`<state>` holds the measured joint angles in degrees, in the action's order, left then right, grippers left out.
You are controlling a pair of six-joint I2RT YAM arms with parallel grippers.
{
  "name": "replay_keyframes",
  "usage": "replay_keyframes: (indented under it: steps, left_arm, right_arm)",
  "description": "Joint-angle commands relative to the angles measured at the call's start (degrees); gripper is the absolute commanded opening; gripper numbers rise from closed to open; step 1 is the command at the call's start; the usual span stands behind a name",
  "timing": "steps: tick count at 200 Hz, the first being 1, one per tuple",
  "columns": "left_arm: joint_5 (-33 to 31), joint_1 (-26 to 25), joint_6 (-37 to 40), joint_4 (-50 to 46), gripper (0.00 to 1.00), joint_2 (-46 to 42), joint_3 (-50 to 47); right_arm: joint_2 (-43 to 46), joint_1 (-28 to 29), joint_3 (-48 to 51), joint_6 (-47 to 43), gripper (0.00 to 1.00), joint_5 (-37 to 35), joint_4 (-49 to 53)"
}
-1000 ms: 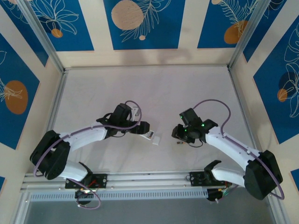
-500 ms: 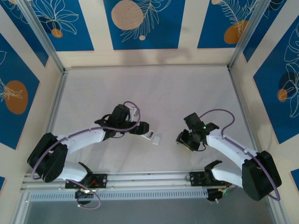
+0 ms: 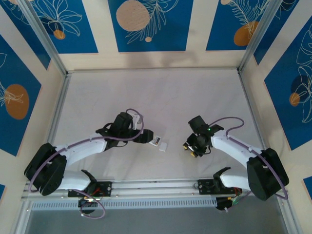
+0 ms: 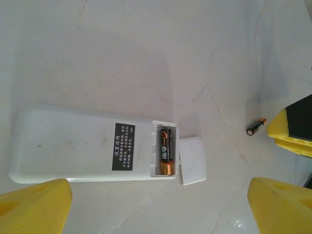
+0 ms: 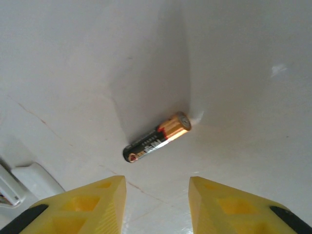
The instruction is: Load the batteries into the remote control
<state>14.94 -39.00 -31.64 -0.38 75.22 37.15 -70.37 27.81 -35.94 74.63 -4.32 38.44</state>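
Note:
The white remote control (image 4: 83, 144) lies back-up on the table, its end compartment uncovered. One of the batteries (image 4: 167, 148) sits inside that compartment. The other battery (image 5: 156, 136) lies loose on the table to the right, also in the left wrist view (image 4: 256, 126). My left gripper (image 4: 156, 214) hovers open above the remote (image 3: 156, 141), with its yellow fingertips (image 4: 34, 204) wide apart. Just short of the loose battery, my right gripper (image 5: 157, 200) is open, with nothing between its fingers (image 5: 83, 204).
A small white cover piece (image 4: 192, 160) lies against the remote's open end, also seen from above (image 3: 165, 146). Metal rails run along the near edge (image 3: 156, 187), and patterned walls enclose the white table (image 3: 156, 92).
My right gripper has come down and toward the near edge, over the loose battery. The left arm has shifted only slightly; the remote has not moved.

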Motion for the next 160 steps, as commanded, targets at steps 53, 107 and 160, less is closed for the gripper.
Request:
replay_keyframes:
  steps: [53,107,160]
  left_arm:
    - [0.00,0.68,-0.31,3.63,0.94,-1.42,-2.42]
    - [0.76,0.90,-0.48,5.20,0.94,-0.92,-3.06]
    - [0.73,1.14,-0.52,5.62,0.99,-0.86,-3.57]
  right_arm:
    - [-5.08,-2.10,-2.09,4.67,0.40,0.96,1.74]
    - [-8.83,-2.24,-4.98,4.91,0.40,1.23,2.62]
    - [-13.44,-2.85,-5.97,4.51,0.39,3.37,1.55]
